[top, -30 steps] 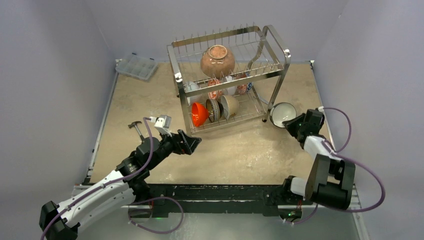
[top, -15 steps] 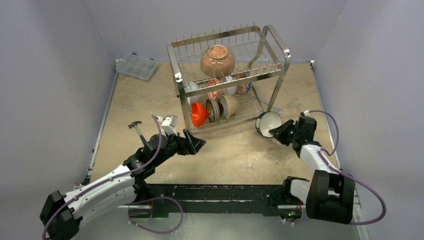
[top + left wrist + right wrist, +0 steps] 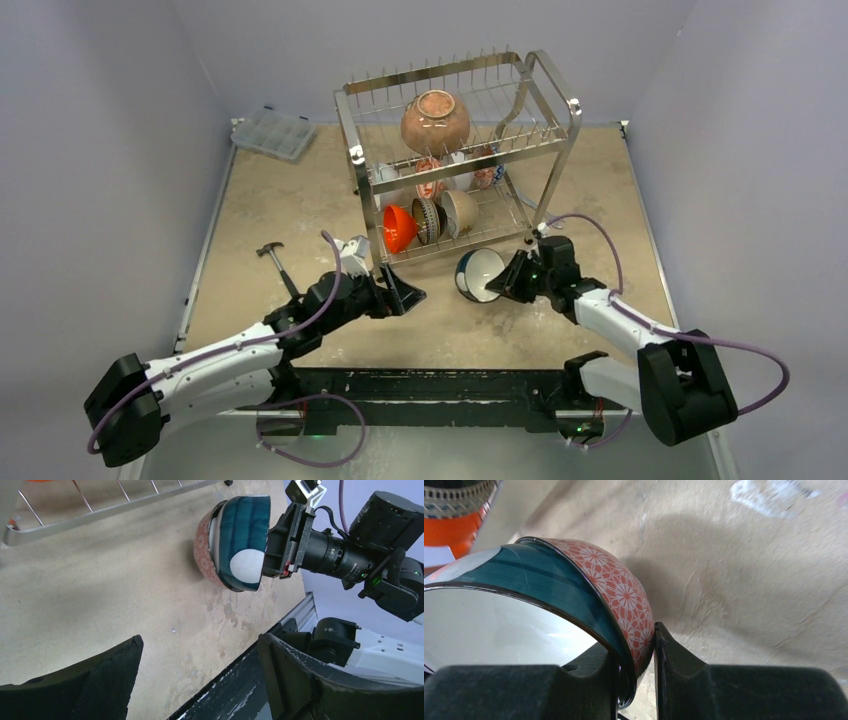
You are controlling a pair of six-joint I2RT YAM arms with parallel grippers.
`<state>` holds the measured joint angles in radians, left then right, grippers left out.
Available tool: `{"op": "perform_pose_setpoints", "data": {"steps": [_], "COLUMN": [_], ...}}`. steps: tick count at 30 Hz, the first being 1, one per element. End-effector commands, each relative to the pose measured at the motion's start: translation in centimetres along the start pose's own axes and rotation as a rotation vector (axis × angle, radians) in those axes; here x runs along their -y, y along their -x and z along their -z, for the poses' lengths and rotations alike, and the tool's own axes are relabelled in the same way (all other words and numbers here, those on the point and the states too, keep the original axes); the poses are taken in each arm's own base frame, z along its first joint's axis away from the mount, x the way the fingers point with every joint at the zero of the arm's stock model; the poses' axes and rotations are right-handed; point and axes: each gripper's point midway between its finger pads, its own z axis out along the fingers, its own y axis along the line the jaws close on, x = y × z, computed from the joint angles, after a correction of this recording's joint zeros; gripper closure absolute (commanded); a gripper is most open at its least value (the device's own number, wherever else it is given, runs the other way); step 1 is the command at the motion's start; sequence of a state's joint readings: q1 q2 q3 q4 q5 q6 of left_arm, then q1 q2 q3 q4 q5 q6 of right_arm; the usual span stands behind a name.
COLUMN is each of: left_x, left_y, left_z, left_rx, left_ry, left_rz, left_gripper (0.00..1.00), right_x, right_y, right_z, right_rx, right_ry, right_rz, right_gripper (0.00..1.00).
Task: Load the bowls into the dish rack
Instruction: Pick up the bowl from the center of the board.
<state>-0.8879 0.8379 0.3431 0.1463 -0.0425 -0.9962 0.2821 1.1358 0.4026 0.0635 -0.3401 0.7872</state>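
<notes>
My right gripper (image 3: 510, 276) is shut on the rim of two nested bowls, a teal one with a white inside sitting in a red floral one, held tilted above the table in front of the dish rack (image 3: 455, 165). The bowls show in the left wrist view (image 3: 235, 542) and the right wrist view (image 3: 619, 595). My left gripper (image 3: 405, 293) is open and empty, left of the bowls. The rack holds a brown glazed bowl (image 3: 435, 121) on top, an orange bowl (image 3: 397, 228), a dark patterned bowl (image 3: 428, 220) and a pale bowl (image 3: 460, 211) below.
A clear plastic compartment box (image 3: 273, 132) lies at the back left. A small hammer (image 3: 275, 260) lies left of my left arm. More small bowls (image 3: 432, 178) sit behind the lower tier. The table's black front edge (image 3: 235, 680) is near my left gripper.
My right gripper carried the two nested bowls from the rack's right side leftward to the rack's front. My left gripper moved right and slightly nearer, staying open.
</notes>
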Motion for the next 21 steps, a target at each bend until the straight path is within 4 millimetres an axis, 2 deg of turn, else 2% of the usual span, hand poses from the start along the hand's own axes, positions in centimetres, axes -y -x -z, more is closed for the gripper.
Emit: {"op": "perform_pose_setpoints", "data": {"steps": [1,6,10,13,17,21], "left_x": [0.9,2.0,2.0,2.0,2.2,1.1], "left_y": [-0.6,-2.0,-2.3,-2.5,-2.9,-2.8], "left_z": [-0.5,-1.1,-1.7,-2.0,-2.7,-3.2], "left_rx": [0.009,-0.02,-0.017,-0.012,-0.027,-0.036], "left_ry": [-0.033,-0.035,0.016,0.035,0.052,0.167], "left_rz": [0.027,-0.009,-0.057,-0.078,-0.094,-0.14], "left_gripper": [0.18,0.19,0.19,0.19,0.2,0.22], "right_x": [-3.2,-4.2,-4.4,-4.9,-5.7,-6.0], "right_y": [-1.0,-3.9,-6.3,-7.2,-7.8,-8.1], "right_z": [0.2,-0.6,-1.7,-2.4,-3.0,-3.2], "right_rx": [-0.012,-0.092,-0.167,-0.193,-0.217,-0.223], "right_ry": [0.097,0.07,0.052,0.055,0.046,0.035], "right_rz": [0.05,0.13,0.18,0.211,0.249,0.271], "right_gripper": [1.0,1.0,0.98,0.92,0.89,0.87]}}
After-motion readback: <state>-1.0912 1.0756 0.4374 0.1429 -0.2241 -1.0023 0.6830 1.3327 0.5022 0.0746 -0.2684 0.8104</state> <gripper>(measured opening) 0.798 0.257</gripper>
